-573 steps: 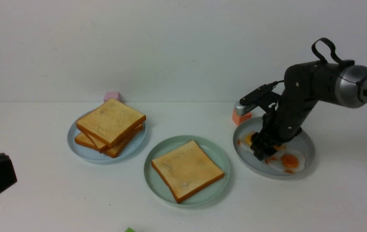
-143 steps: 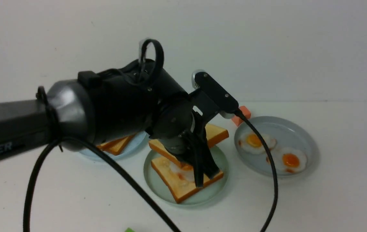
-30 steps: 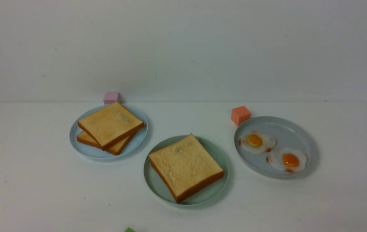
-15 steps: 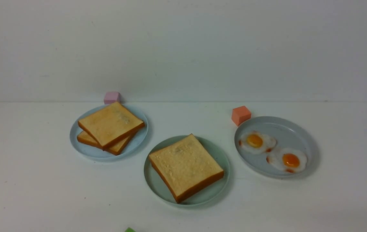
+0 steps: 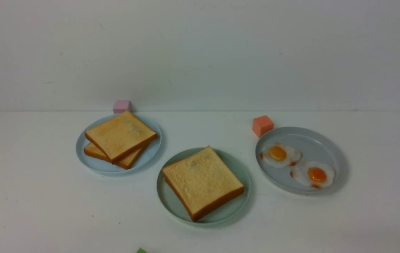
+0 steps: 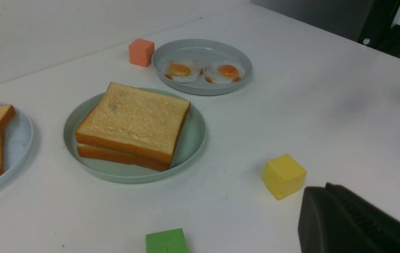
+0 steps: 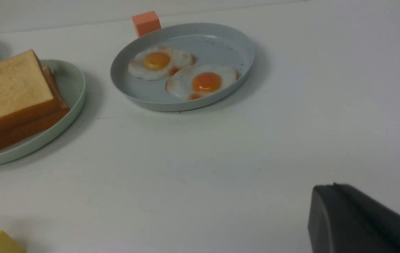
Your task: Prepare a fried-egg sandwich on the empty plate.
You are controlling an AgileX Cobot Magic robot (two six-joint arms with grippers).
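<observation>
Sandwich [image 5: 202,182] sitting stacked on green plate [image 6: 192,140], egg hidden; both pincers closed, empty, well clear. Assembly looking finished; nothing further needed.

No readable text, no labels, no brands, no numbers, no signs on anything in view

The front camera looks down across the table [image 5: 31,211] toward the far wall. Both wrist cameras sit low and near (probably pulled back), sharing the mint-green plate [image 6: 192,140] [image 7: 75,88] [image 5: 167,200].
</observation>
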